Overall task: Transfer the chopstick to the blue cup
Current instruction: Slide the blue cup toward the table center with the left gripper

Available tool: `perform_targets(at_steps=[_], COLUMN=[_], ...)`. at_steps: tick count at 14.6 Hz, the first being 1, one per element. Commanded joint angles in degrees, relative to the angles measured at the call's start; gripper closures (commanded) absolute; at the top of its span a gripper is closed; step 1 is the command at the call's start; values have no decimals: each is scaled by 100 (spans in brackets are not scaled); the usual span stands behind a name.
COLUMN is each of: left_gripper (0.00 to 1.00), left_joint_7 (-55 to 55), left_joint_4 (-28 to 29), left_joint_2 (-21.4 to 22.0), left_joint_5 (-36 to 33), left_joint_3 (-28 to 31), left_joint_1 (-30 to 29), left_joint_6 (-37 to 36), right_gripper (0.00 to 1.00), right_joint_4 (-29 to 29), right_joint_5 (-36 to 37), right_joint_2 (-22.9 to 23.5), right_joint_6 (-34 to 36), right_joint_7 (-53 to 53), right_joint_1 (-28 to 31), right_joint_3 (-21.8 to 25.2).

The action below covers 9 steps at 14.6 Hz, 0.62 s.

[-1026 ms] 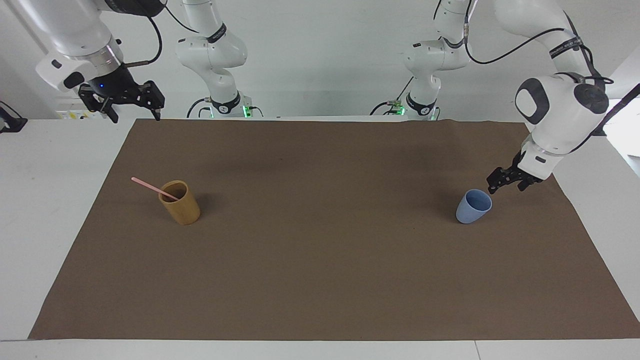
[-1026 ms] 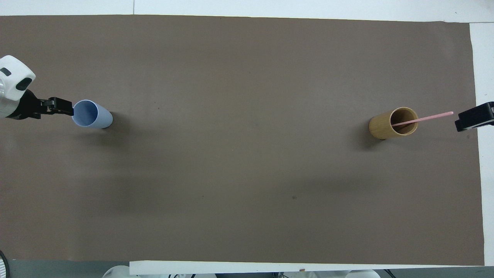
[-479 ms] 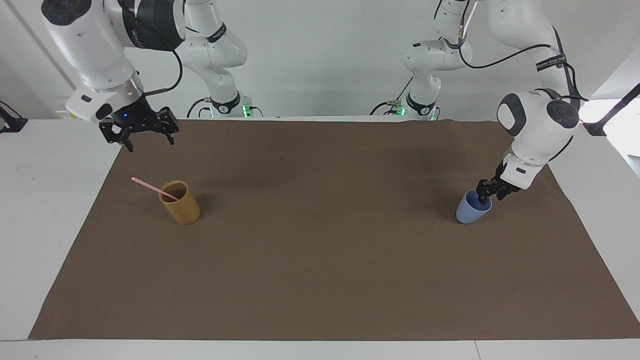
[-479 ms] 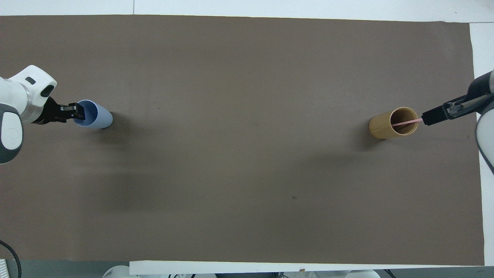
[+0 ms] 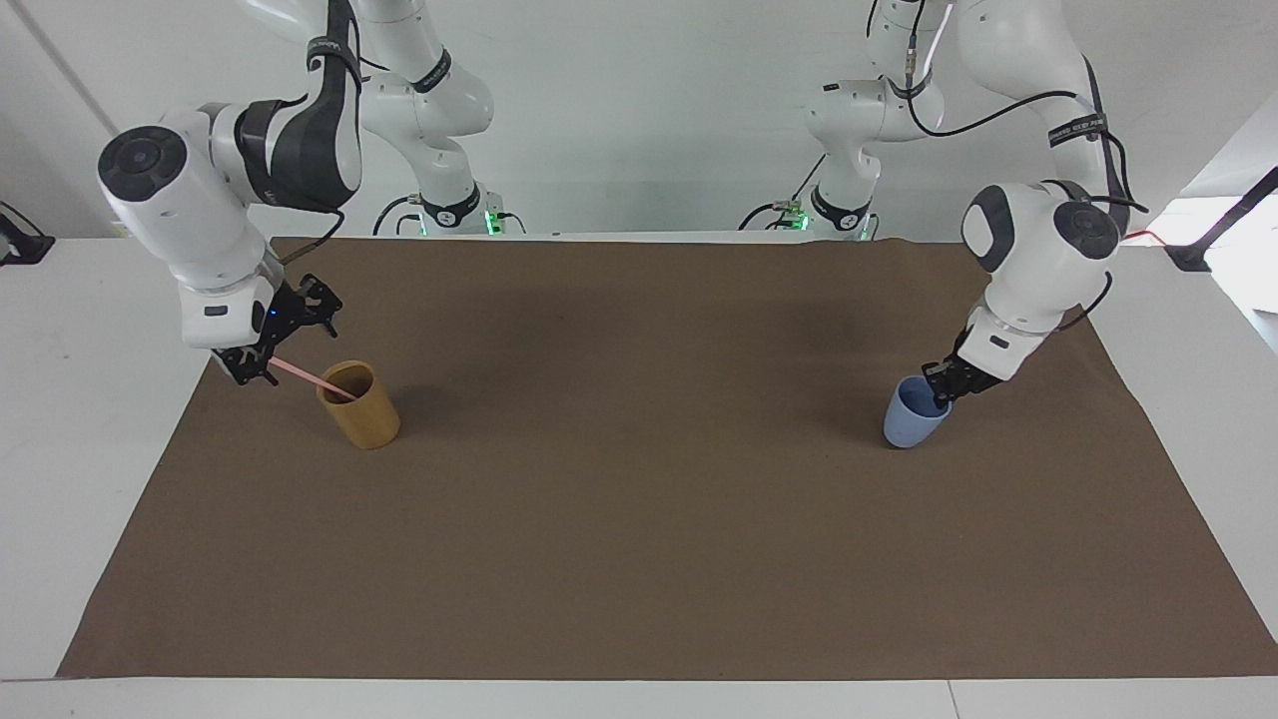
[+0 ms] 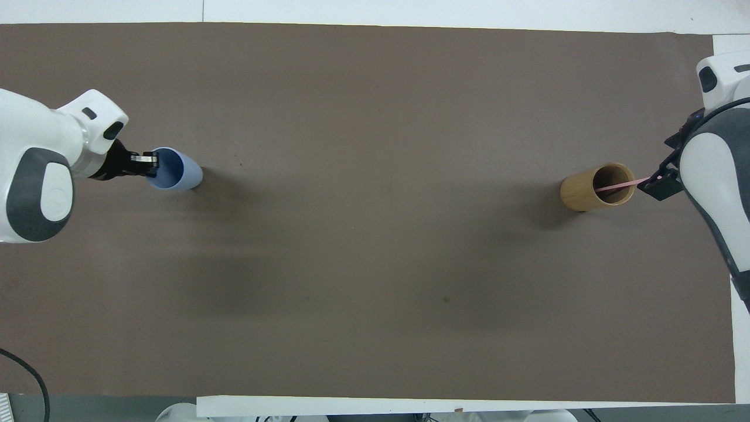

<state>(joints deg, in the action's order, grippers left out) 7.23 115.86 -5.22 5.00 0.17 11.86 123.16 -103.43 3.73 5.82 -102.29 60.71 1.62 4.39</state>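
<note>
The pale-pink chopstick (image 5: 305, 375) leans in a tan bamboo-like cup (image 5: 361, 407) toward the right arm's end of the table, its free end sticking out over the rim. My right gripper (image 5: 285, 345) is low at that free end, open, with the stick beneath one of its fingers. The blue cup (image 5: 907, 424) stands toward the left arm's end. My left gripper (image 5: 939, 391) is shut on its rim, one finger inside. From overhead, the chopstick (image 6: 621, 186) runs from the tan cup (image 6: 586, 190) to the right gripper (image 6: 661, 186), and the left gripper (image 6: 149, 164) pinches the blue cup (image 6: 179, 170).
A brown mat (image 5: 639, 519) covers most of the white table, and both cups stand on it. A wide stretch of bare mat lies between the two cups.
The left gripper closed on the blue cup's rim and slid the cup toward the table's middle. The right arm came down from high above to the chopstick's free end.
</note>
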Motion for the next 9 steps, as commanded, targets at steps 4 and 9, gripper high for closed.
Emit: perform_targets(at_steps=[4, 9], left_gripper=[100, 96], left_joint_7=[1578, 2265], left_joint_4=[-363, -363], left_joint_2=[-147, -287], left_joint_5=[116, 116], left_joint_3=[79, 70], left_joint_1=[1625, 2128], left_joint_6=[-170, 6], right_gripper=[8, 34], right_joint_4=[-635, -626], right_joint_5=[-91, -109], right_joint_2=[-213, -204], right_joint_6=[-485, -476], right_joint_7=[811, 767], right_joint_1=[602, 576], right_joint_3=[-44, -44])
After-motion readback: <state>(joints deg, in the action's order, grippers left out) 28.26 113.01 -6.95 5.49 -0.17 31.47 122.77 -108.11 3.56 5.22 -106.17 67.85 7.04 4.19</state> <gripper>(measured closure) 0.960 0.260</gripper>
